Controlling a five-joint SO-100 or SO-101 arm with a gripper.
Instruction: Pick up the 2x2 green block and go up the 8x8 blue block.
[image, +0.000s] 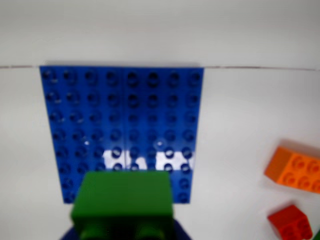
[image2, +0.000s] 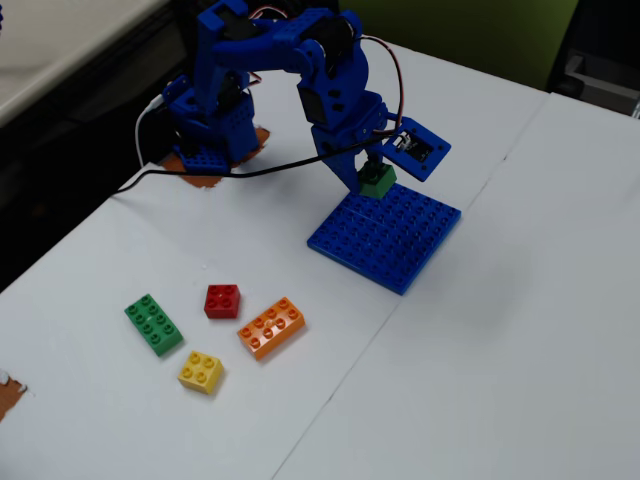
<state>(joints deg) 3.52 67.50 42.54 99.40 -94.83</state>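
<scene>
- One brick was in your tool (image2: 374, 178): the 2x2 green block (image2: 377, 181), pinched between the jaws and lifted clear of the surface (image2: 520, 330).
- It hung just above the near-arm edge of the 8x8 blue block (image2: 390, 235); I couldn't tell from the fixed view whether it was touching the studs yet.
- In the wrist view the green block (image: 124, 197) sat low and centred, a smooth side facing the camera, overlapping the plate's bottom rows, so it looked tipped rather than flat.
- To do the step well, I'd judge you needed to level the brick first, then line its edges up with the stud grid before descending.
- Come down straight, not at a slant; a tilted brick would likely skid across the studs or nudge the plate, which lay loose on the surface.
- Hold the pinch until the brick seats.
- Arm pose: base at the far-left corner in the fixed view, upper links folded high, forearm angled down and wrist pitched toward the plate.
- Spare bricks lay well apart: red (image2: 222, 300), orange (image2: 271, 327), yellow (image2: 201, 372), long green (image2: 154, 324). No clash risk.
</scene>
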